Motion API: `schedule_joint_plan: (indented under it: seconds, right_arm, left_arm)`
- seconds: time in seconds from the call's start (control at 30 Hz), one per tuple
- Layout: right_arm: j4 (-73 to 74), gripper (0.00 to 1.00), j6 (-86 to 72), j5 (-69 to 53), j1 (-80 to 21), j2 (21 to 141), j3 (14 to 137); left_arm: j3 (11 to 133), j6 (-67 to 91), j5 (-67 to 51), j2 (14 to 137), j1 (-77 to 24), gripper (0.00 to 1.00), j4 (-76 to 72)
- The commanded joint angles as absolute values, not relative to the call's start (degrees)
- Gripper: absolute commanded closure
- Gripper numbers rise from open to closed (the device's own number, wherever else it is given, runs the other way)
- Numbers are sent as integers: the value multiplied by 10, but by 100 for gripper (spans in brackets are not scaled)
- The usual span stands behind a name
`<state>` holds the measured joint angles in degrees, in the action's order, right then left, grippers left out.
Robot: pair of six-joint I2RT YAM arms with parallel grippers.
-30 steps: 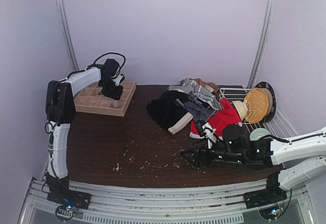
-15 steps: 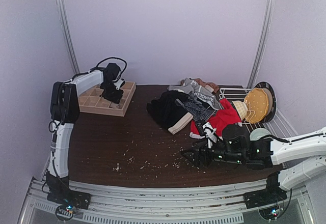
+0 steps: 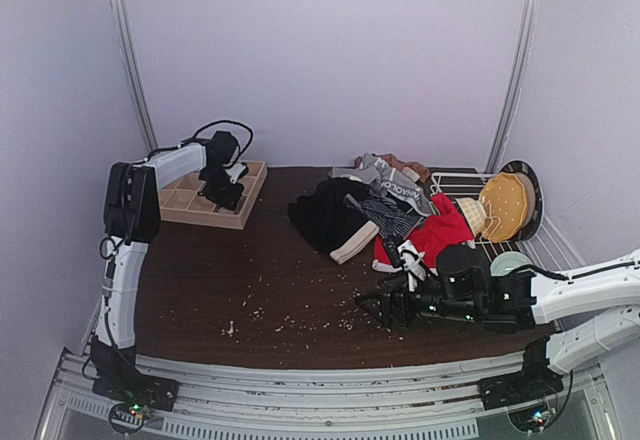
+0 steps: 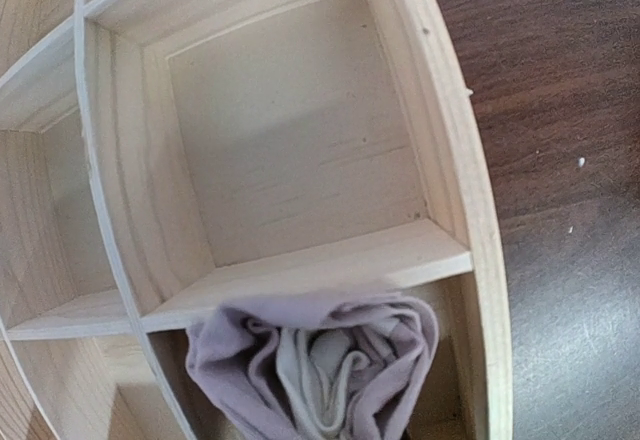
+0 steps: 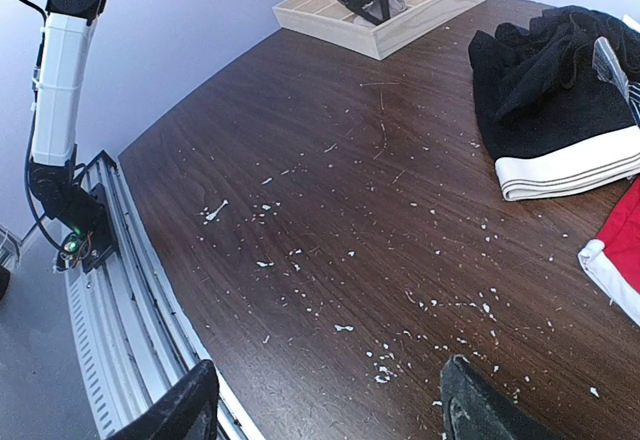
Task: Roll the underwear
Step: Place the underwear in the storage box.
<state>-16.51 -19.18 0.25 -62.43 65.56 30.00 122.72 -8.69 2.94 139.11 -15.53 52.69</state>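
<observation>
Left gripper (image 3: 222, 192): you have it over the right end of the wooden grid tray (image 3: 195, 217), at the far left of the table (image 3: 260, 270). Its fingers do not show in its own wrist view and are too small from above, so you cannot tell how the jaws stand.
Rolled brief (image 4: 315, 365): a pale lilac-grey roll sits in a tray compartment against the outer wall, directly under your left wrist camera. Its folds curl inward and it touches the divider behind it.
Right gripper (image 5: 328, 385): you hold it low over the table's near right part. The jaws are spread wide, with crumbed tabletop showing between the fingers (image 5: 185, 410).
Underwear pile (image 3: 385, 205): it lies on the far right half of the table, well apart from the tray.
Black brief (image 5: 545, 90): it is at the pile's left edge, with its pale waistband toward you.
Red brief (image 3: 435, 232): it lies just beyond your right gripper, not touching it.
Grey-striped brief (image 3: 392, 198): it is draped on top of the pile.
Crumbs (image 5: 380, 365): pale flecks are scattered over the dark wood.
Wire rack (image 3: 545, 245): it stands at the table's right edge, with a round tan object (image 3: 505, 205) on it.
</observation>
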Motion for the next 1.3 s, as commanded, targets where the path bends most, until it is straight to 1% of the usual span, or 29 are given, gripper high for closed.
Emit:
schedule_joint_plan:
  seconds: [0.0, 0.17, 0.23, 0.33, 0.43, 0.77, 1.03, 1.2, 1.23, 1.27]
  right_arm:
    - [-168, 27, -182, 15, -625, 656, 303]
    - [-168, 27, -181, 16, -625, 659, 305]
    - [-169, 27, -180, 17, -624, 660, 305]
    - [-170, 27, -180, 17, -624, 660, 305]
    - [-170, 26, -180, 15, -624, 657, 303]
    - [-160, 26, -173, 21, -625, 639, 302]
    - [-160, 26, -173, 23, -624, 633, 300]
    - [-159, 26, -173, 25, -624, 630, 300]
    - [-158, 26, -172, 25, -623, 629, 300]
    - [-158, 26, -172, 25, -623, 628, 300]
  left_arm:
    - [1231, -100, -6, 1427, -151, 100, 550]
    - [1226, -103, -21, 1430, -151, 100, 550]
    - [1224, -104, -24, 1429, -151, 96, 550]
    - [1219, -103, -30, 1427, -151, 86, 550]
    - [1212, -100, -31, 1418, -151, 73, 550]
    - [1200, -94, -24, 1371, -151, 48, 549]
    - [1192, -94, -14, 1337, -152, 35, 548]
    - [1189, -92, 0, 1325, -152, 28, 549]
    - [1189, -92, 2, 1323, -152, 23, 549]
    - [1188, -92, 5, 1320, -151, 16, 549]
